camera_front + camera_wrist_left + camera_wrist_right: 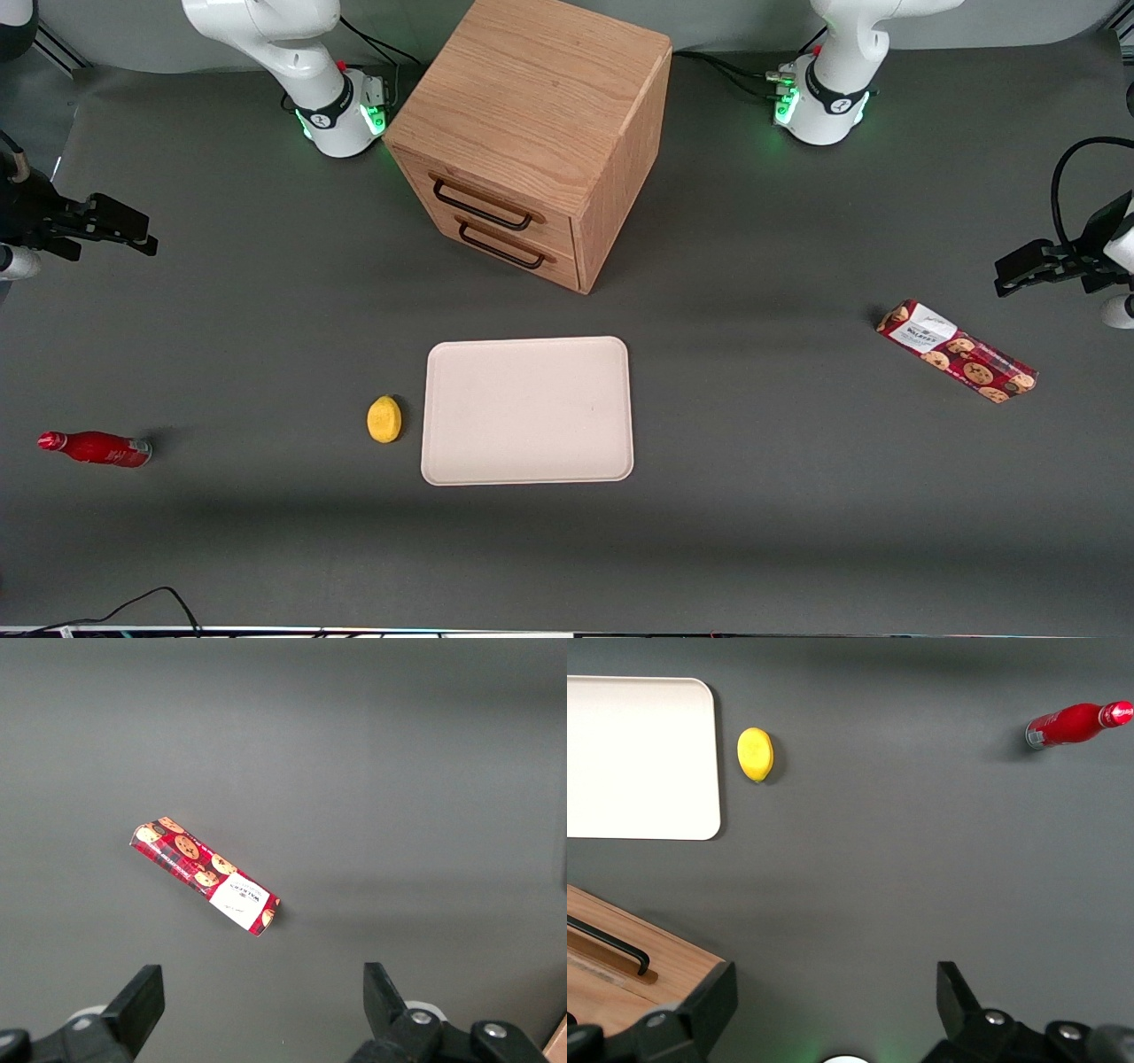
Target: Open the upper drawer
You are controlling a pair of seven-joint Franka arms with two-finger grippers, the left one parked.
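At the middle left edge of the front view, the gripper [133, 232] hangs above bare dark table [266, 310], its fingers spread apart and holding nothing, well apart from the light-oak cabinet [532, 133]. The cabinet stands upper centre, its upper drawer [492, 206] pushed flush, wire handle [483, 206] facing the open mat. Nearer the camera lies a cream tray [528, 410], a lemon [384, 419] just beside its edge. A red bottle [96, 448] lies lower left; a biscuit packet [957, 351] lies right.
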